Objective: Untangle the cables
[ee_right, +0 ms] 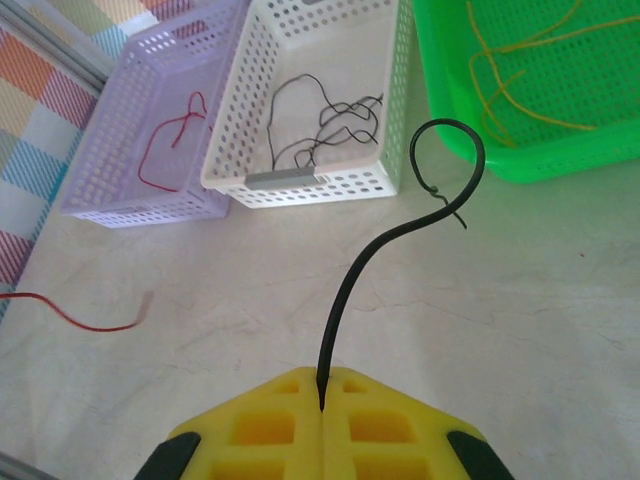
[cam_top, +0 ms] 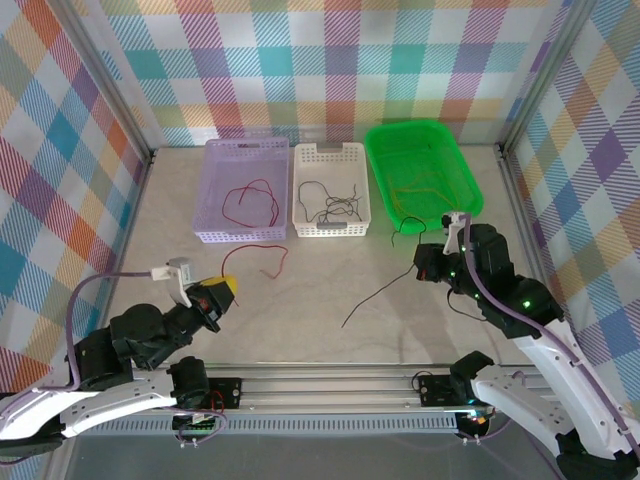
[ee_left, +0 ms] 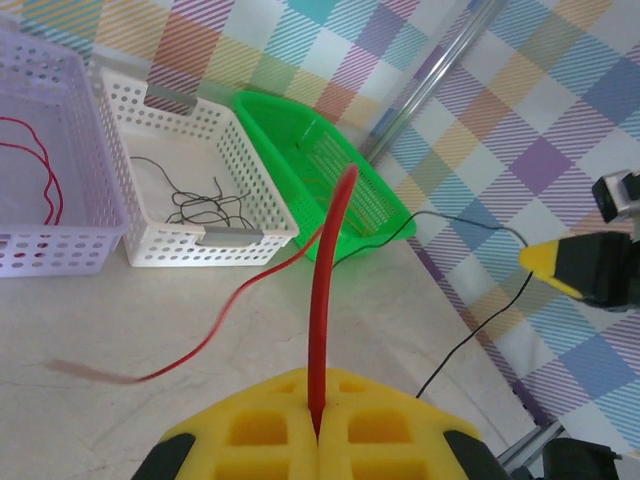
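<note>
1. The left gripper is clamped on a red cable that rises from its tips and trails over the bench.
2. The right gripper pinches a black cable, curling into a hook.

No text reads; the grey plate (blurred) seems blank.

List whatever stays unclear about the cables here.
- Left wrist view: the red cable's far end is smeared by motion blur.
- Right wrist view: that cable is cut off by the left edge.
- Top view: orange-yellow cables in the green tray are too faint to count.
</note>
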### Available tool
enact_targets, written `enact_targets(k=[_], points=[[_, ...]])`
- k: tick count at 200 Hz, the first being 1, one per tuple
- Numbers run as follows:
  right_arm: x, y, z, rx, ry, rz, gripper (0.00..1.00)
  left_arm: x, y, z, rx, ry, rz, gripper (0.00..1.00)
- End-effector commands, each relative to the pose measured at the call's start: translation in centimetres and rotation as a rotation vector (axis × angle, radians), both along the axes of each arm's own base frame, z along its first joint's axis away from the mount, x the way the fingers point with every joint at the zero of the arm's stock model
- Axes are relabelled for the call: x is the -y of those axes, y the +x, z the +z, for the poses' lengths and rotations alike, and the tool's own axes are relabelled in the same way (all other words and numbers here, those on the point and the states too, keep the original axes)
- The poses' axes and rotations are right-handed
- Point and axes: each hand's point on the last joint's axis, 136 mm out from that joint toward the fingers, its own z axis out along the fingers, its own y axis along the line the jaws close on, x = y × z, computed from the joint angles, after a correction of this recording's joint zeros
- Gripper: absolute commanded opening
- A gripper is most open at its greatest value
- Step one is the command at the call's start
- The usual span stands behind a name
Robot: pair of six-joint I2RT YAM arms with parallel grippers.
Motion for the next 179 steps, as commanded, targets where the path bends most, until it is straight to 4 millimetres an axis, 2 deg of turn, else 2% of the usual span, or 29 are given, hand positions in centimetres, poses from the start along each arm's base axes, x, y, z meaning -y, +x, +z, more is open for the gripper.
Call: enact_targets(k=[1,71,120,179], points=[[0.8,-0.1,-0.5,0.02,-0.038,-0.011,0.0,0.2,0.0,0.1,-0.017,0.076,-0.006,0.0],[1.8,-0.7,-2.6,0.015,-0.089,-0.004,0.0,-2.0,0.9,4.7,-0.013,0.1,0.114,0.0],[1.8,-1.0,-3.6,0.006,-0.093,0.011,0.0,-1.6,1.6,9.0,0.049,0.147,0.127,0.0],[2.5,-1.3,-4.1,-0.002,-0.12,-0.007,0.0,-2.4,2.6,15.3,0.187,0.243,0.201,0.0]])
